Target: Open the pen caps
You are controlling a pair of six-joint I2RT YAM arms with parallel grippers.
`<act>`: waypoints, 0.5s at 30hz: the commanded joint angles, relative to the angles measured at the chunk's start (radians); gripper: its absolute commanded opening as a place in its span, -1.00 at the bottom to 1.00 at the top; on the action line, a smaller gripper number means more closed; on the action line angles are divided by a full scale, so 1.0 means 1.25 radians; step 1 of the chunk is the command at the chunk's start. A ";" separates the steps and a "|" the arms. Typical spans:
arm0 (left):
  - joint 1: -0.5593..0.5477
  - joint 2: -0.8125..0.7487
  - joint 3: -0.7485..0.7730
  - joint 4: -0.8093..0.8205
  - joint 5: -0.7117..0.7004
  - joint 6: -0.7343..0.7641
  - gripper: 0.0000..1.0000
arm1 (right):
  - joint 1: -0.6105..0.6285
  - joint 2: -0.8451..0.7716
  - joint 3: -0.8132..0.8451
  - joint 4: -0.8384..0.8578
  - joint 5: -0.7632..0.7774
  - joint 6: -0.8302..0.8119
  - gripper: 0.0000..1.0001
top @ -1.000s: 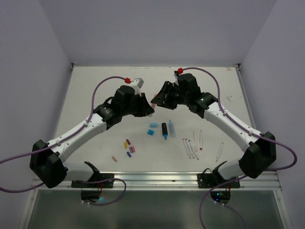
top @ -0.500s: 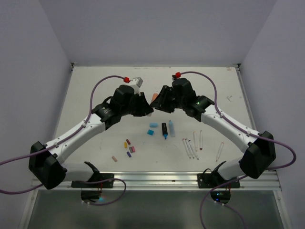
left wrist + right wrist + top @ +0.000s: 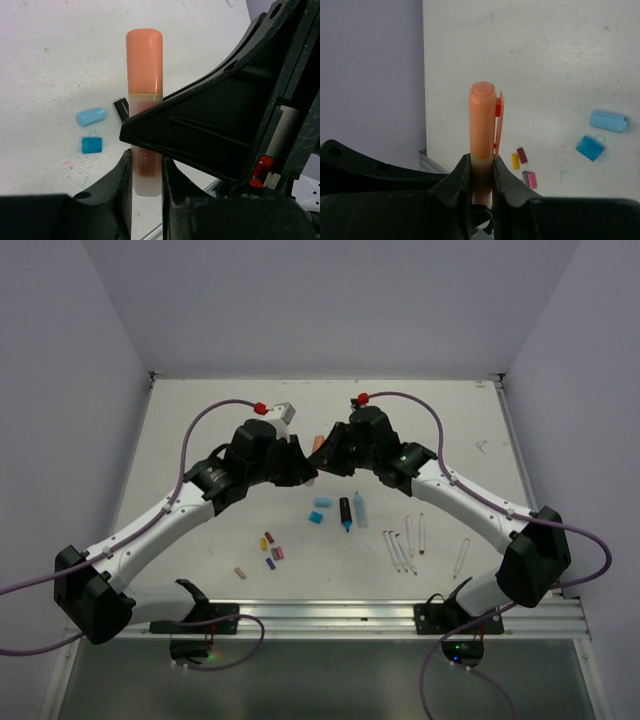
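Observation:
A salmon marker (image 3: 318,443) with its orange clip cap (image 3: 483,117) is held in the air between both grippers, above the table's middle. My left gripper (image 3: 146,165) is shut on the marker's pale lower end (image 3: 146,175). My right gripper (image 3: 482,165) is shut on the marker right at the lower rim of the cap; the cap sticks out past its fingertips. In the top view the left gripper (image 3: 308,468) and right gripper (image 3: 328,453) meet tip to tip. Loose caps lie on the table: blue ones (image 3: 319,510) and small coloured ones (image 3: 270,549).
A black marker (image 3: 345,512) and a blue marker body (image 3: 360,508) lie side by side at mid table. Several thin white pens (image 3: 402,550) lie to the right, one more (image 3: 461,556) further right. A peach stub (image 3: 240,572) lies near the front left.
The right gripper has moved left to the marker held by the left gripper and now clasps it at the cap's rim. The left arm shifted slightly left.

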 commanded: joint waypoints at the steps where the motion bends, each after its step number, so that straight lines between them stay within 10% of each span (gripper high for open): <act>1: -0.005 -0.040 0.028 0.038 0.025 0.016 -1.00 | 0.015 0.001 0.012 0.036 0.005 -0.004 -0.87; 3: -0.006 -0.052 0.017 0.049 0.050 0.022 -0.95 | 0.015 -0.020 0.005 0.029 0.023 -0.020 -1.00; 4: -0.005 -0.058 0.012 0.054 0.061 0.026 -0.55 | 0.015 -0.028 0.001 0.024 0.020 -0.027 -1.00; 7: -0.004 -0.080 0.001 0.058 0.093 0.054 -0.19 | 0.011 -0.061 0.000 -0.008 0.024 -0.084 -1.00; 15: 0.048 -0.199 -0.044 0.047 0.134 0.079 0.30 | -0.024 -0.177 -0.071 -0.020 -0.188 -0.231 -1.00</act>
